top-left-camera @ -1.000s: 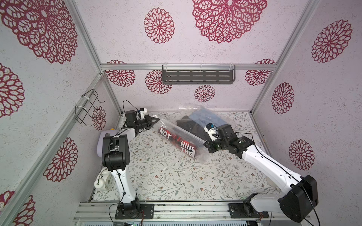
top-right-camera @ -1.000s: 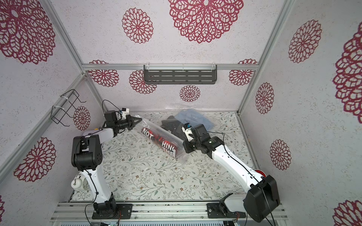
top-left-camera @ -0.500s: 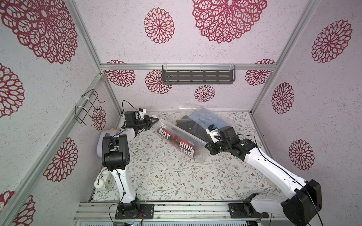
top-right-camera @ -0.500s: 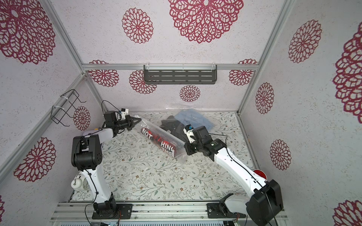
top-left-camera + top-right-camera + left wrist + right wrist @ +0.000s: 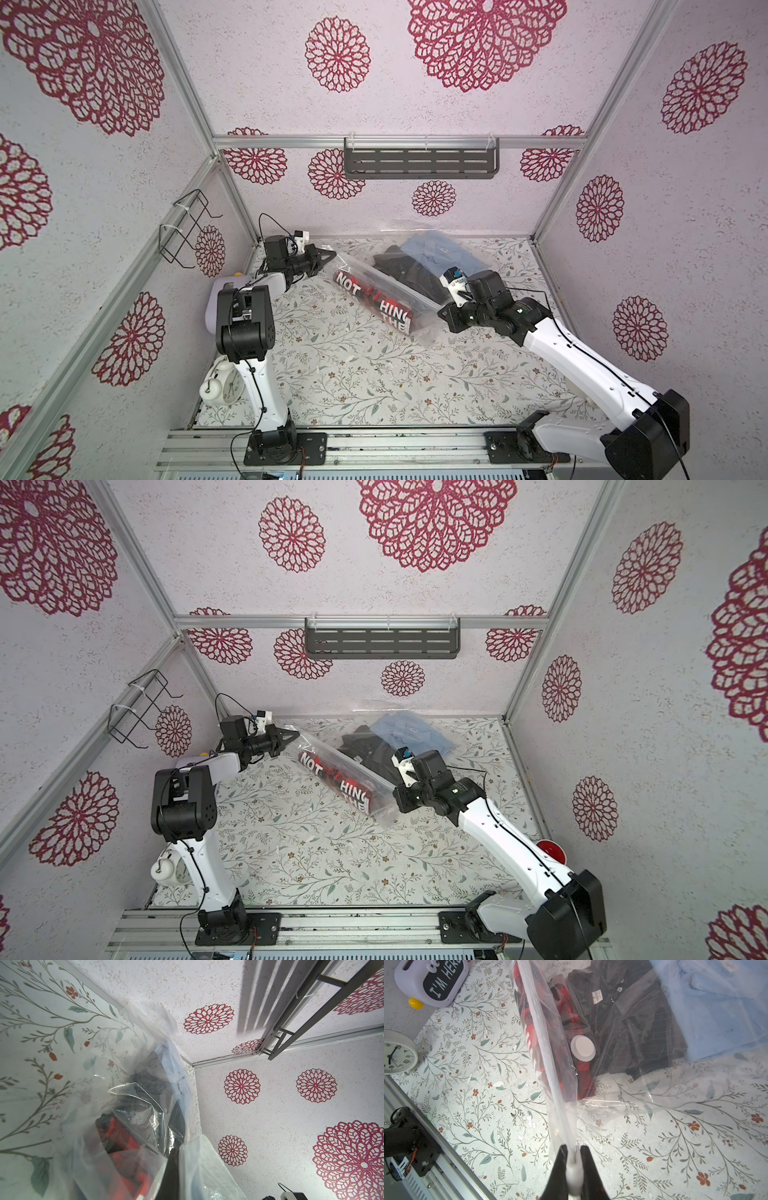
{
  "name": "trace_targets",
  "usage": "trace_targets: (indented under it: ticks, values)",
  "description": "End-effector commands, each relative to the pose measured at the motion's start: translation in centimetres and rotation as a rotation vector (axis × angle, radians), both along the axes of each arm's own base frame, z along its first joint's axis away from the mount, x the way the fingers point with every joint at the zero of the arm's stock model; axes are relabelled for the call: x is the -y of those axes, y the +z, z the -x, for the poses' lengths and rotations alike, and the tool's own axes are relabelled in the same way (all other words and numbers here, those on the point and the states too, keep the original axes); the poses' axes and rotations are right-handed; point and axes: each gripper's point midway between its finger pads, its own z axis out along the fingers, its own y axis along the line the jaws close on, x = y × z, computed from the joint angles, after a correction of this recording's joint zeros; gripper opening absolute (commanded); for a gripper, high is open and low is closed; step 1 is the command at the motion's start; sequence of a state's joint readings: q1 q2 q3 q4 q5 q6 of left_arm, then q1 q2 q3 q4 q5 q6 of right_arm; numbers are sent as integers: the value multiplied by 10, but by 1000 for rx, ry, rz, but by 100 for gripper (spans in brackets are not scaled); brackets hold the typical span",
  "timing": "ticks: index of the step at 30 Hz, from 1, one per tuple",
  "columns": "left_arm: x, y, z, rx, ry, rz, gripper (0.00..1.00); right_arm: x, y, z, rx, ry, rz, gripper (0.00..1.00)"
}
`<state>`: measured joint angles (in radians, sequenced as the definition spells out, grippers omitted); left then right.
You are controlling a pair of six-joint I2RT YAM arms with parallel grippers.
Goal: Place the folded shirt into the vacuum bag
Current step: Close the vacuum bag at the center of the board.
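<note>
Spanning both arms: vacuum bag (image 5: 420, 328), left gripper (image 5: 328, 254) pinching one corner, right gripper (image 5: 574, 1153) pinching the opposite edge. Red-black printed shirt (image 5: 370, 297) inside.

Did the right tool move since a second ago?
Yes, a little. The right tool, pinching the bag, slid away from the shelf toward the front rail.

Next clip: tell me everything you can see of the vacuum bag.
The vacuum bag is clear, glossy, crinkled plastic with a round white valve cap on its face. One whitish edge is lifted and stretched between the left gripper and the right gripper, both shut on it. The rest lies on the floral table; a red-printed shirt, a dark shirt and a blue shirt show through it.
</note>
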<state>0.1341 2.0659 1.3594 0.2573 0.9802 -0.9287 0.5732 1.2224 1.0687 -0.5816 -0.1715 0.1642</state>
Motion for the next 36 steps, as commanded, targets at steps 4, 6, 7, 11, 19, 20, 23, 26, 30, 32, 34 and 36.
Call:
trace_targets:
  ticks: [4,6,7,11,19,20,23,26,30,32,34,36]
  values:
    - [-91,12,-31,86,307,-86,0,18,-16,28,-141,-29,21,1]
    - [-83,14,-25,94,285,-88,0,9,-8,26,-126,-8,-26,6]
    - [-78,16,-21,100,273,-91,0,5,-3,24,-116,1,-47,12]
    - [-61,18,-7,102,233,-96,0,-9,19,20,-81,32,-126,37]
    - [-52,26,22,93,212,-135,0,-14,61,7,25,24,-205,73]
    - [-52,26,26,87,215,-141,0,-14,62,1,34,8,-198,74]
    - [-53,27,38,67,231,-165,5,-14,56,-20,44,-36,-170,74]
    - [-59,31,50,42,259,-219,27,-18,48,-46,49,-70,-157,74]
    - [-72,41,69,10,315,-313,47,-26,37,-81,45,-96,-178,74]
    - [-83,46,80,-11,360,-366,55,-32,32,-98,41,-97,-205,74]
    - [-93,53,90,-26,403,-418,59,-38,26,-113,37,-103,-223,74]
    - [-103,59,102,-48,446,-476,64,-43,19,-129,26,-110,-242,73]
